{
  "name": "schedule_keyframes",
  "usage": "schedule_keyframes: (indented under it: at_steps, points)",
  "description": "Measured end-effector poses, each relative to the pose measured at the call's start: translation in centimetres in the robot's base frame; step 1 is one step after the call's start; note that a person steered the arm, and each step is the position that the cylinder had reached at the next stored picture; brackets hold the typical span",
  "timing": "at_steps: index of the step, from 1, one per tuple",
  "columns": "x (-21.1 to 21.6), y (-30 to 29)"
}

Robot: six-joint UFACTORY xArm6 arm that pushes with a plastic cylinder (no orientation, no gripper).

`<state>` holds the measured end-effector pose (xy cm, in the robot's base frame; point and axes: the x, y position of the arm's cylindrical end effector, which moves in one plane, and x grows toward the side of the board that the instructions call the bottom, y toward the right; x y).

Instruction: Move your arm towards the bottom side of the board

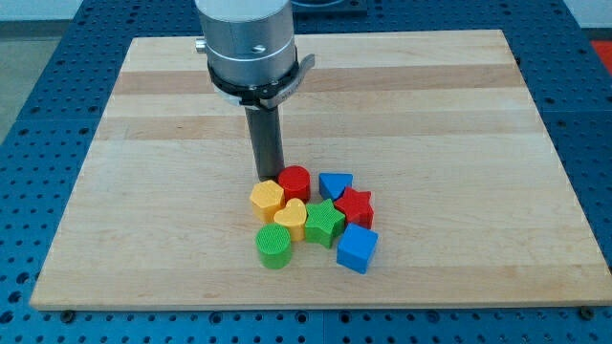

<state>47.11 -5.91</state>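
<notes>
Wooden board [143,191]: my tip [267,179], no hand, touches the yellow block [267,198] and red cylinder [295,181] below.

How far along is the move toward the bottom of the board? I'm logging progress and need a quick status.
Partly done: my tip sits near mid-board, just above the red cylinder and yellow hexagon block at the cluster's top edge. In hand: nothing shows contact for certain. Left: the lower stretch of the board, with the block cluster directly in the path.
</notes>
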Motion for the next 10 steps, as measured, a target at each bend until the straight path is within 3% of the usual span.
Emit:
schedule_keyframes:
  at_steps: [2,3,10]
  points:
    - [-1.2,-0.3]
    - [-5.9,-0.6]
    - [-8.1,-0.8]
